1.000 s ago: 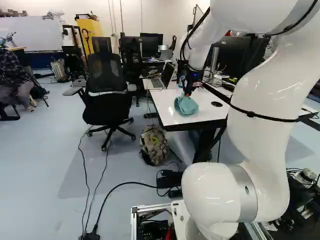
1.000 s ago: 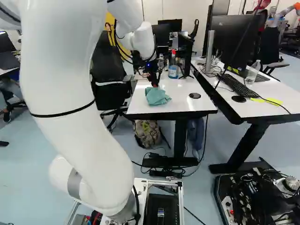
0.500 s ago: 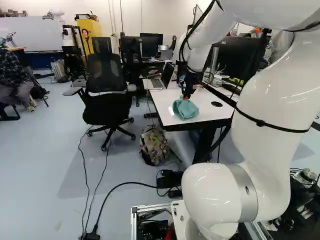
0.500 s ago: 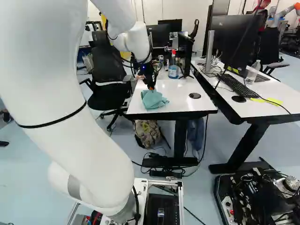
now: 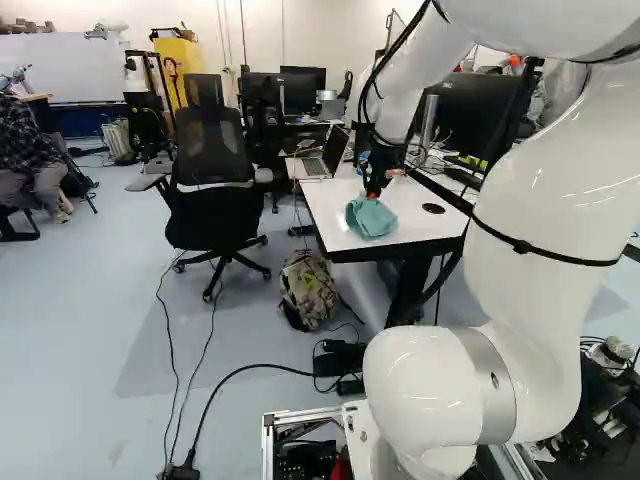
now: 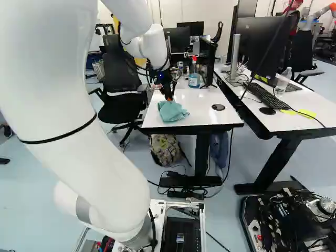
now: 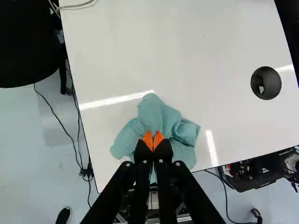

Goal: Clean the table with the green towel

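Green towel pinched between the jaws, folds around them

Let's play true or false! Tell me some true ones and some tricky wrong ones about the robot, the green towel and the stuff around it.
1. The green towel is on the white table. True.
2. The towel is spread out flat. False: it is bunched up.
3. The robot's hand is wide open. False: it is shut on the towel.
4. The backpack is on the floor. True.
5. The laptop is closed. False: the laptop is open.
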